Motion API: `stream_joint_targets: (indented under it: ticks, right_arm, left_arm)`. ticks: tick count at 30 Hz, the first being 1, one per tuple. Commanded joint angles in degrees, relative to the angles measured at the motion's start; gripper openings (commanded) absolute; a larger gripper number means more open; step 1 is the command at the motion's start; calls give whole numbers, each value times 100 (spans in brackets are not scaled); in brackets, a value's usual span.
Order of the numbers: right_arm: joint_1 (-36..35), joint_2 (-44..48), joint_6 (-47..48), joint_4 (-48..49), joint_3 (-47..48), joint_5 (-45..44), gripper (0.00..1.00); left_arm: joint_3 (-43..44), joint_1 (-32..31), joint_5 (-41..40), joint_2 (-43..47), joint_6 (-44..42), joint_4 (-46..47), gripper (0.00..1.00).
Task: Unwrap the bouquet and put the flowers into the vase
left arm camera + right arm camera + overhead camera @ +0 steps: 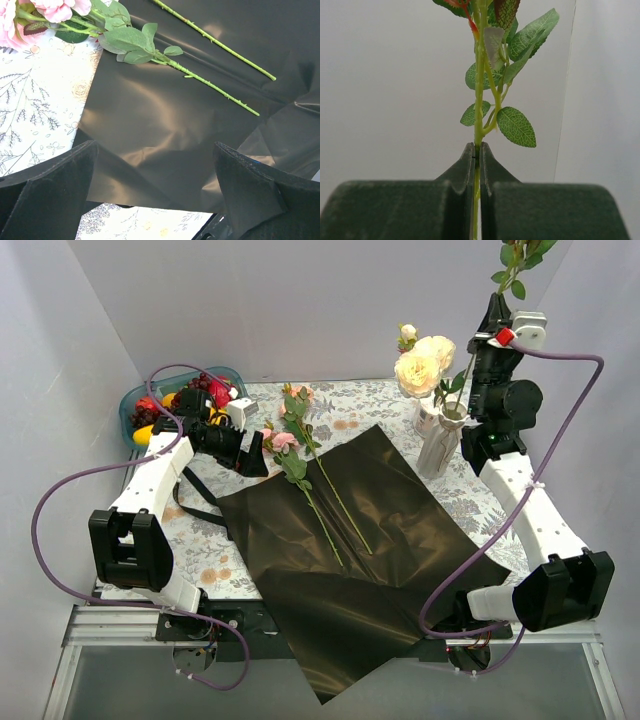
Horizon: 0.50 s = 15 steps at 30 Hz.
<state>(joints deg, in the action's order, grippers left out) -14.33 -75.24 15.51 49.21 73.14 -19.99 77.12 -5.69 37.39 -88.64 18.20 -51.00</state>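
Stem, lower end at the vase mouth, sits clamped in your right gripper; your left gripper hangs, jaws wide apart, over the paper.

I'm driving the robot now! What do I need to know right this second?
Left gripper: open, empty, hovering over the black wrapping paper near the pink roses.
Right gripper: shut on a leafy flower stem, held upright above the white vase.
Done: the paper is unwrapped and spread out, and cream roses stand in the vase.
Left: lower and release the held stem, then move the two pink roses, which lie across the paper's far edge.
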Motion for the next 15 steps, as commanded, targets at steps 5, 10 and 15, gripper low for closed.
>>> stream_joint_targets:
  ticks: [5, 10, 15]
  right_arm:
    - [0, 63, -320, -770, 164, -479, 2]
    - [0, -113, -513, -1993, 823, -725, 48]
    - [0, -122, -558, -2897, 1166, -902, 69]
  left_arm:
    - [233, 51, 50, 172, -53, -77, 98]
    - [365, 51, 41, 110, -35, -164, 98]
    - [356, 51, 67, 286, 52, -112, 98]
